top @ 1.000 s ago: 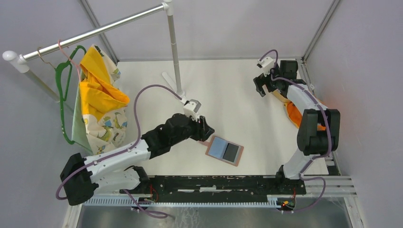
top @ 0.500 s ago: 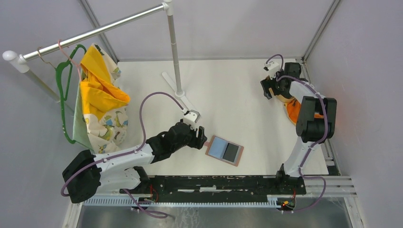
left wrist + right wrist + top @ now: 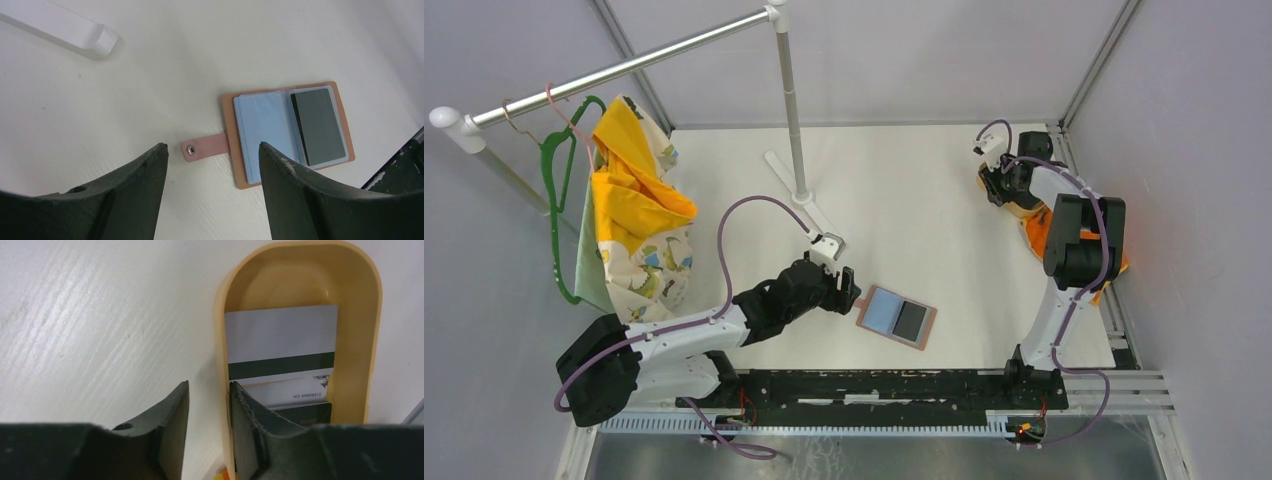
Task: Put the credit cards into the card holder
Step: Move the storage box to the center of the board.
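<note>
The card holder (image 3: 896, 318) lies open and flat near the table's front, its snap tab (image 3: 205, 146) pointing left. Inside it sit a light blue card (image 3: 262, 130) and a dark grey card (image 3: 320, 125). My left gripper (image 3: 849, 285) hovers open just left of it, its fingers either side of the tab (image 3: 212, 147). At the far right, my right gripper (image 3: 996, 185) straddles the left wall of a tan tray (image 3: 220, 315). One finger is inside against the wall, the other outside with a slim gap (image 3: 210, 384). The tray holds a white striped card (image 3: 280, 335) and a black card (image 3: 305, 412).
A garment rack's upright and white foot (image 3: 796, 180) stand at the table's middle back, with yellow patterned clothes (image 3: 634, 215) hanging at the left. An orange object (image 3: 1039, 235) lies by the tray. A black rail (image 3: 874, 385) runs along the near edge.
My right gripper has dropped onto the tray's edge and its jaws have narrowed round the wall. My left arm came down lower, beside the card holder.
</note>
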Available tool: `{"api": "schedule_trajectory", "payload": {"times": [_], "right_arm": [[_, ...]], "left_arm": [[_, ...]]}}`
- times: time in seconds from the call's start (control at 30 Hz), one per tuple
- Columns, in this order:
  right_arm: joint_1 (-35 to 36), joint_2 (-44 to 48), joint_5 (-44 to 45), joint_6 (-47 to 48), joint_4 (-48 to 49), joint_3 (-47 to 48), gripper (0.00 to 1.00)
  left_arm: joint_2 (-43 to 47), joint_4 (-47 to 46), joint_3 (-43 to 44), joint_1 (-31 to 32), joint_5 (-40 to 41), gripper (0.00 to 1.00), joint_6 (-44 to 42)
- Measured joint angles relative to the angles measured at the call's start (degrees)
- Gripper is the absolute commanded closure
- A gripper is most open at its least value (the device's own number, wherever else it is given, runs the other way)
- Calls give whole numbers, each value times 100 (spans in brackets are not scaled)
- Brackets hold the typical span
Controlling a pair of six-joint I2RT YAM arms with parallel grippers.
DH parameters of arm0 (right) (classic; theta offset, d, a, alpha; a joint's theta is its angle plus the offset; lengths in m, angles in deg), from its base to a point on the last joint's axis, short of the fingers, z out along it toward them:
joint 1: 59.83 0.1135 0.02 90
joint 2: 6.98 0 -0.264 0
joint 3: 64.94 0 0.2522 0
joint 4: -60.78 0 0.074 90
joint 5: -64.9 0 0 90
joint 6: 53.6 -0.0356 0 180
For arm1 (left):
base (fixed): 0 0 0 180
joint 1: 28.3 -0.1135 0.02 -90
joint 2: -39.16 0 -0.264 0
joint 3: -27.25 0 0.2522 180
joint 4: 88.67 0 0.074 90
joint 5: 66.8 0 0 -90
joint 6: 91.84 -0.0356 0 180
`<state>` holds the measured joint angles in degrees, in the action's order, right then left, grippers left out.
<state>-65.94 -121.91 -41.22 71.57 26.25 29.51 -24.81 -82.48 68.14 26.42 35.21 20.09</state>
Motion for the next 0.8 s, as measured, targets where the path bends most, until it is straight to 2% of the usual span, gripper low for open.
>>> {"api": "schedule_trajectory", "payload": {"times": [0.23, 0.4, 0.5, 0.6, 0.8], "right_arm": [[-24, 0, -361, 490, -258, 9, 82], [-15, 26, -820, 1067, -645, 2, 84], [98, 330, -1067, 1768, -868, -374, 85], [415, 828, -1176, 2529, -1147, -953, 93], [1668, 1764, -1182, 3851, -1458, -2100, 94]], "left_arm": [[-9, -31, 0, 0, -2, 28, -2], [-9, -33, -2, 0, -2, 28, -2], [-9, -37, -20, 0, -2, 28, -2], [-9, -63, -33, 0, -2, 28, -4], [-9, -114, -35, 0, -4, 28, -4]]}}
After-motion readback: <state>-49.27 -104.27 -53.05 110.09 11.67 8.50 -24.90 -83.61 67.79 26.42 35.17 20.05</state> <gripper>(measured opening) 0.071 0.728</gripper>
